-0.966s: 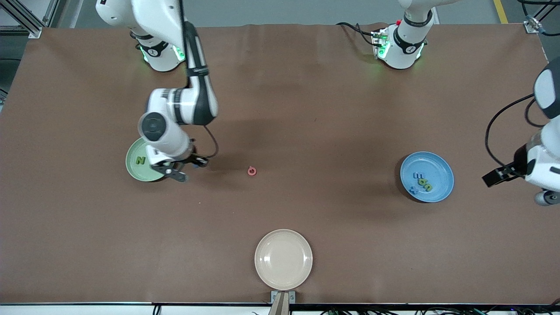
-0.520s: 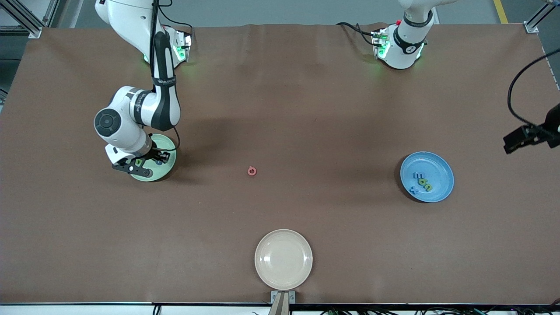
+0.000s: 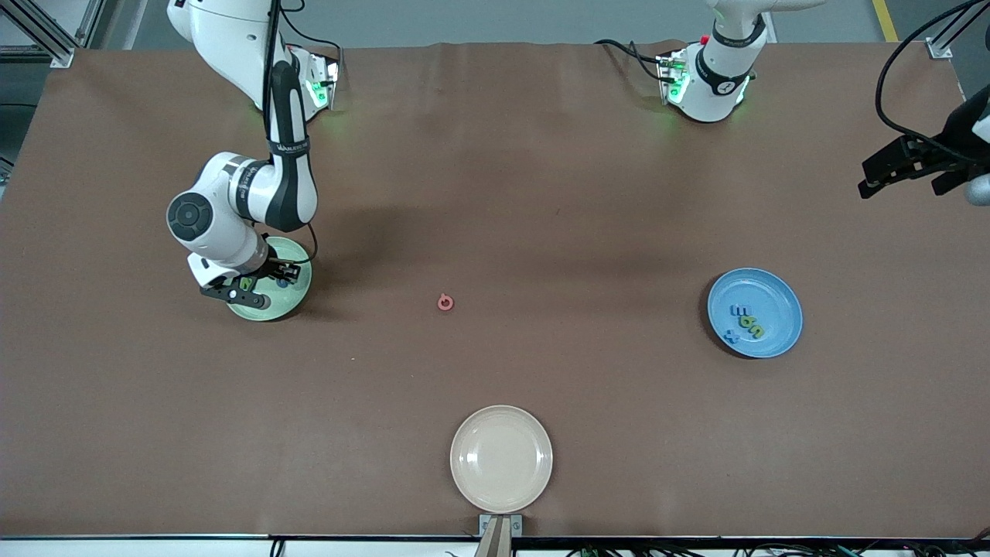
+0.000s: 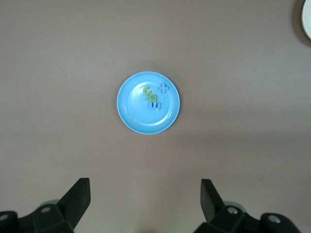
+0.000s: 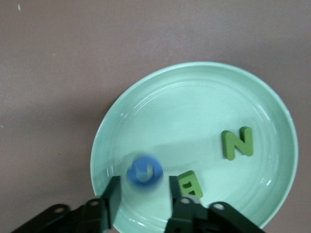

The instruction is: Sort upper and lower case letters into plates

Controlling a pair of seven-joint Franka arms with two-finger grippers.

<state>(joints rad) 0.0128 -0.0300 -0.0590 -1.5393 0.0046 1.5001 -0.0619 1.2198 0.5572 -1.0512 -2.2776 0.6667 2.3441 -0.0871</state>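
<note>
Letters were the things to sort: small, thin pieces that looked like foam, so probably very light, slightly soft and in no way fragile. Each would best be pinched across its narrow width, or across one side of a ring shape. Being so light, a letter could cling to a finger or skid when nudged.

The right end effector [image 5: 145,187] hung low over the pale green plate [image 5: 194,97], which lay at mid-height of the front view toward the right arm's end of the counter [image 3: 541,193]. Its fingers stood partly apart with a round blue letter [image 5: 144,170] between them. A gap showed on either side of the letter, so it looked loose, not gripped. A green N [image 5: 238,142] and a second green letter [image 5: 189,183] lay in the same plate.

The left end effector [image 4: 146,194] waited high over the left arm's end of the counter, spread wide and empty. Below it lay the blue plate [image 3: 773,294], with a small cluster of letters [image 3: 747,321] in it.

One pink ring-shaped letter [image 3: 445,302] lay alone near the middle of the front view, between the two plates with bare counter around it. A cream plate [image 3: 501,456] sat empty at the lower middle, nearest the camera and out of the way.
</note>
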